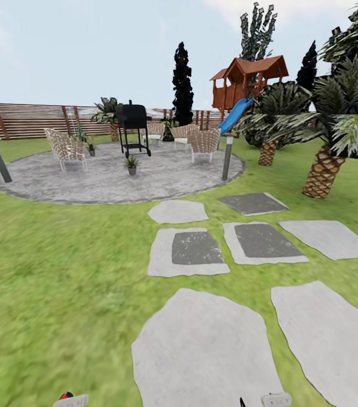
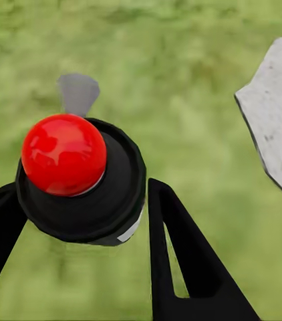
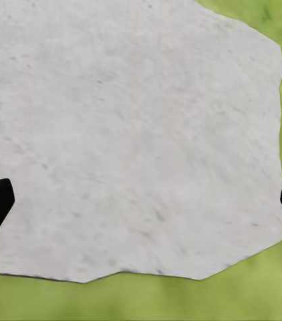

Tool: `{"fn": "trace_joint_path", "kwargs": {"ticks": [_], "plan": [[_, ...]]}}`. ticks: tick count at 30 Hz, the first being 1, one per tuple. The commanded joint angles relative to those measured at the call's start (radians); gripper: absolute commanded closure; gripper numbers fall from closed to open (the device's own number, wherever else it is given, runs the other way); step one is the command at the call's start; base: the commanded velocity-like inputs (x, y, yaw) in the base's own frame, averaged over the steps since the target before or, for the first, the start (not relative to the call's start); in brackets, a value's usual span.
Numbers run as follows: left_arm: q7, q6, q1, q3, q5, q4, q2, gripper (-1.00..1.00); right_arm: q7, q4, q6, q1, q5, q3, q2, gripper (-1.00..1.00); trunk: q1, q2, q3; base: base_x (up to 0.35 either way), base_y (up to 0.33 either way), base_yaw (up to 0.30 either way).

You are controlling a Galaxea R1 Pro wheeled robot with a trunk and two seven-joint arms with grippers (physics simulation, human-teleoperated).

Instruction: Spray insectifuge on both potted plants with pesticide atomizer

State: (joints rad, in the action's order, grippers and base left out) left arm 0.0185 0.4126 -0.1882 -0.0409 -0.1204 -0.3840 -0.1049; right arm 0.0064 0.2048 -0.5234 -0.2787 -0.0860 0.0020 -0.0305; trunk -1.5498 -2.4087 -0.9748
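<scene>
Grey stepping stones [image 1: 204, 350] across lawn [image 1: 43, 271], round patio [image 1: 117, 175] beyond.

My head camera looks forward over the lawn [image 1: 43, 271] and stepping stones [image 1: 201, 345] toward the far patio [image 1: 111, 181] and fence [image 1: 26, 120]. My left wrist camera points down at grass, close behind the pesticide atomizer [image 2: 81, 179]. My right wrist camera looks straight down, close over a pale stepping stone [image 3: 134, 134]; both wrist views share lawn and paving with the head view.
</scene>
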Motion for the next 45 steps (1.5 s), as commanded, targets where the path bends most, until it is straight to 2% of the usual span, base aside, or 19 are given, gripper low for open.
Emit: {"fn": "trace_joint_path", "kwargs": {"ticks": [1, 8, 19, 45], "plan": [[0.0, 0.003, -0.001, 0.003, -0.008, 0.001, 0.0, 1.0, 0.0, -0.001, -0.003, -0.001, -0.006, 0.0, 0.0, -1.0, 0.0, 0.0, -0.001, 0.34, 0.0, 0.0], [0.0, 0.003, -0.001, 0.003, -0.008, 0.001, -0.001, 1.0, 0.0, -0.001, -0.003, -0.001, -0.006, 0.0, 0.0, -1.0, 0.0, 0.0, -0.001, 0.34, 0.0, 0.021], [0.0, 0.003, -0.001, 0.003, -0.008, 0.002, -0.001, 1.0, 0.0, -0.001, -0.003, -0.001, -0.006, 0.0, 0.0, -1.0, 0.0, 0.0, -0.001, 0.34, 0.0, 0.2], [0.0, 0.003, -0.001, 0.003, -0.008, 0.001, -0.001, 1.0, 0.0, -0.001, -0.003, -0.001, -0.006, 0.0, 0.0, -1.0, 0.0, 0.0, -0.001, 0.34, 0.0, 0.004]]}}
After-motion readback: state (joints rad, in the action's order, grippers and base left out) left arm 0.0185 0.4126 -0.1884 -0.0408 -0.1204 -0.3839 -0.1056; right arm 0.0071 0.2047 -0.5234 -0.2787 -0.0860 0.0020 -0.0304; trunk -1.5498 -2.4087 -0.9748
